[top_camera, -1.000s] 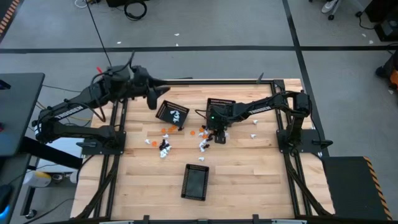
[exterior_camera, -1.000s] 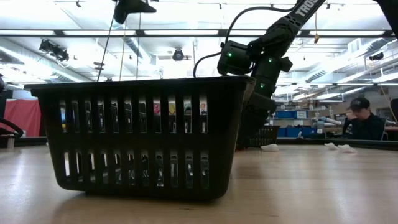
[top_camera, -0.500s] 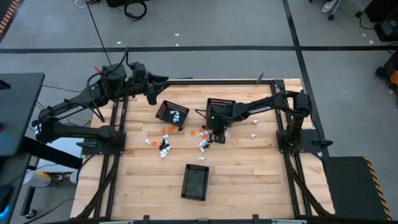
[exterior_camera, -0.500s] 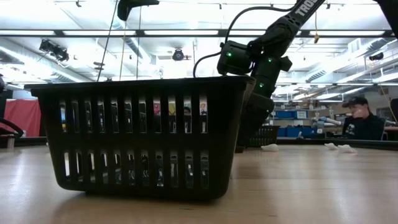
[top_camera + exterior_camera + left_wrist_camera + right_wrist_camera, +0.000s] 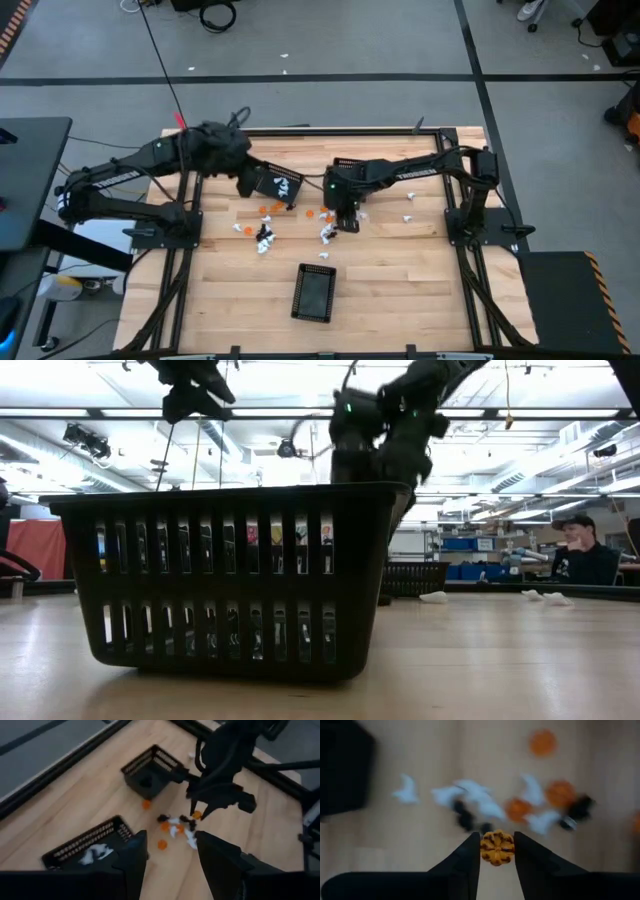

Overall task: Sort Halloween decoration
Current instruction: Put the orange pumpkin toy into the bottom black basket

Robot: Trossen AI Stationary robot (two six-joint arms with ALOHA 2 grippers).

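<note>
The Halloween decoration trinkets, orange, white and black, lie scattered on the wooden table's middle, with more beside my right gripper. My right gripper hangs over that pile, shut on an orange pumpkin trinket. My left gripper is open, raised and tilted down, just left of a black basket that holds white trinkets. In the left wrist view its fingers stand apart with nothing between them. My right gripper pinches the small orange pumpkin by two opposite sides, between its two fingertips. The fingers come at it from above, slanting down. The pumpkin is lifted clear of the table, above the pile.
A second black basket stands at the far middle, partly under my right arm. A third lies near the table's near edge and fills the low view. A few white trinkets lie toward the right. A person sits beyond the table.
My right gripper has risen from the pile of trinkets and shifted a little toward the table's left. My left gripper has come down, tipped downward and moved toward the near edge, closer to the basket with the white trinkets.
</note>
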